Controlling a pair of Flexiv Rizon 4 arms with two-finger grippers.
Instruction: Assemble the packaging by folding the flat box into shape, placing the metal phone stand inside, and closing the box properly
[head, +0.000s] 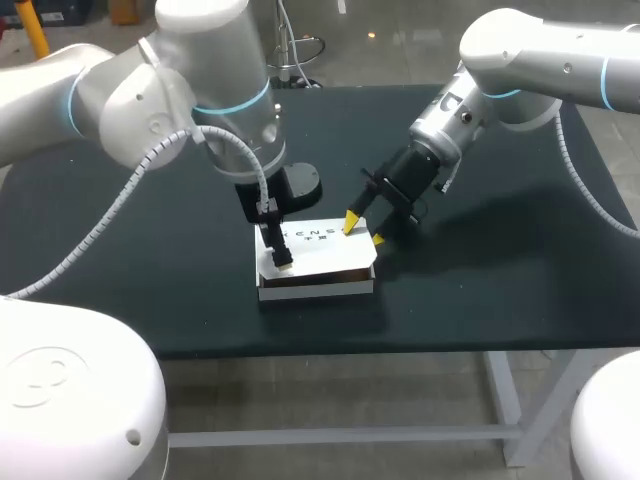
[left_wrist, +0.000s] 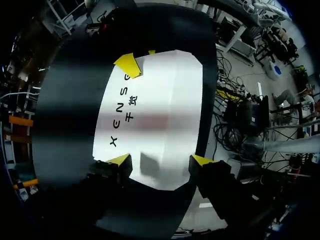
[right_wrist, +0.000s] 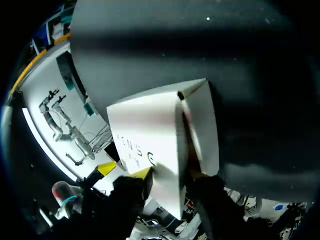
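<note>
White box (head: 322, 262) sits near the front edge of the black table (head: 130, 270), about the middle, printed top panel lying flat. Left gripper (left_wrist: 161, 161) is over its left end, fingers spread wide. Right gripper (head: 365, 229) straddles the right top edge; pinching or not, can't tell. Just behind the box, bare table.

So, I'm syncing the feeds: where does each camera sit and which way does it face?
Head view: above and behind, looking down at the table; left arm and right arm show.
Left wrist view: on the left wrist, facing the box; left gripper shows.
Right wrist view: on the right wrist, facing the box; right gripper shows.
All share the box.
</note>
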